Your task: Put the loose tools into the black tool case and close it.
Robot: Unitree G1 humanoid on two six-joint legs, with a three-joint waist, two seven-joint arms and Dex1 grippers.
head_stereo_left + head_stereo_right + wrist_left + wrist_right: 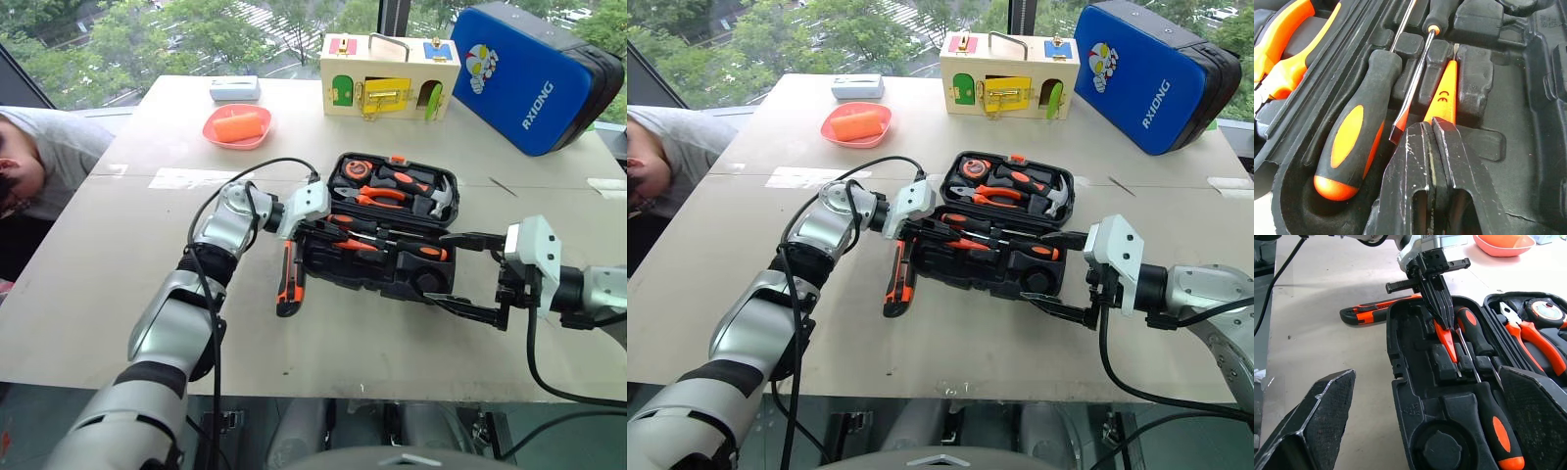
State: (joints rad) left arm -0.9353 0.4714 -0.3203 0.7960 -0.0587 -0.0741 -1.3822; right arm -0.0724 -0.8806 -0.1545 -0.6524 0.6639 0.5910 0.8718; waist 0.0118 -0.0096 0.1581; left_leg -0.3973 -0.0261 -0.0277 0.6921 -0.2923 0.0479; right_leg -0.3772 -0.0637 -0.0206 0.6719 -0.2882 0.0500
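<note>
The black tool case (384, 285) lies open in the middle of the table. Hammer, pliers and tape measure fill its far half. My left gripper (328, 228) reaches into the near half from the left, shut just short of the slim orange tester screwdriver (1444, 96), which lies along a recess. Two black-and-orange screwdrivers (1354, 139) (1497, 431) rest in the same half. A round corner recess sits empty. The utility knife (289, 281) lies on the table just left of the case. My right gripper (468, 276) hangs open at the case's right end, holding nothing.
A wooden box with coloured doors (389, 76) and a blue padded bag (534, 78) stand at the back. A pink dish (236, 127) and a small pale box (235, 88) sit at the back left. A person (39, 162) leans at the table's left edge.
</note>
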